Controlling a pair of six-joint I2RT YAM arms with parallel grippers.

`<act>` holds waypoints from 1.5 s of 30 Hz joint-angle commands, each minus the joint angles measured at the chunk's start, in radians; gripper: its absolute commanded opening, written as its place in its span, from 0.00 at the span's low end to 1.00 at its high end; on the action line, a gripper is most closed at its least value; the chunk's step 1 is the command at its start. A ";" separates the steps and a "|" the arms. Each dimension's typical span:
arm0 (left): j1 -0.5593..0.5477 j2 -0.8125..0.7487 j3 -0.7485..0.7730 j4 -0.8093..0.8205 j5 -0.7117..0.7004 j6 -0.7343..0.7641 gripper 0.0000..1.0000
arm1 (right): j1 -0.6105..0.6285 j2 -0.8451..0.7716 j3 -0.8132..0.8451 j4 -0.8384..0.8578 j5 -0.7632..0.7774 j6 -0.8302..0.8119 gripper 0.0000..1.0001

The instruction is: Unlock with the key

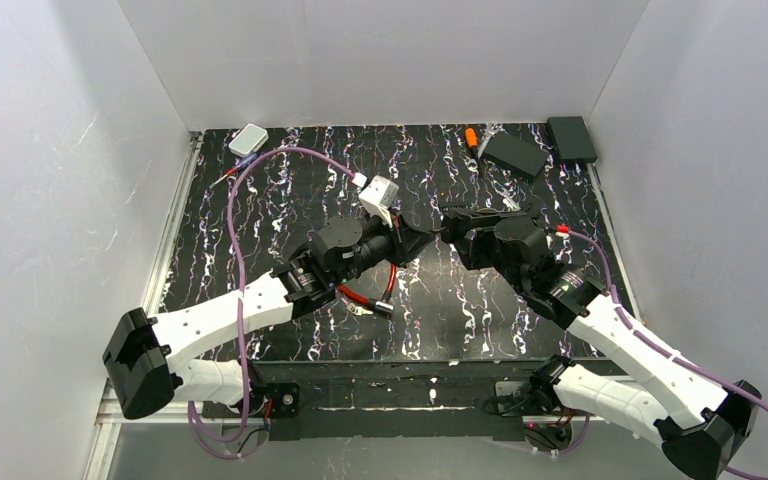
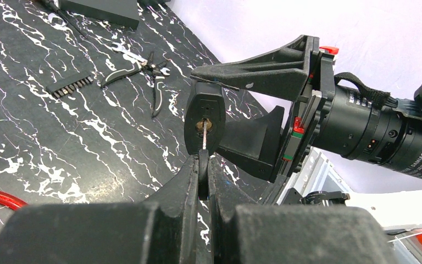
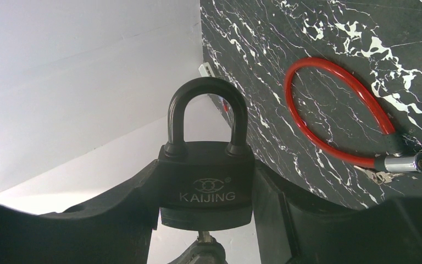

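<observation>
A black KAIJING padlock (image 3: 206,165) hangs above the table, my right gripper (image 3: 206,186) shut on its body from both sides. Its shackle (image 3: 206,91) sits down in the body. The key (image 2: 204,165) is pinched by its head in my left gripper (image 2: 202,171), which is shut on it. The blade (image 2: 204,133) runs straight into the keyhole in the padlock's (image 2: 203,110) underside. In the top view both grippers meet at mid-table, left gripper (image 1: 415,243) facing right gripper (image 1: 457,228).
A red cable lock (image 3: 335,110) with a small key bunch (image 3: 382,176) lies on the mat under the arms. Pliers (image 2: 155,82), a bit holder (image 2: 71,86), black boxes (image 1: 516,153), an orange screwdriver (image 1: 471,137) and a white box (image 1: 248,139) lie at the back.
</observation>
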 commanded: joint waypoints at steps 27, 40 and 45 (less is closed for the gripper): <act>-0.015 -0.004 -0.047 0.039 -0.019 -0.042 0.00 | 0.002 -0.023 0.000 0.191 -0.017 0.023 0.01; -0.016 -0.028 -0.095 0.038 -0.064 -0.007 0.00 | 0.001 -0.009 0.033 0.177 -0.030 0.005 0.01; -0.018 -0.029 -0.094 0.038 -0.040 -0.019 0.00 | 0.001 -0.008 0.019 0.215 -0.028 -0.005 0.01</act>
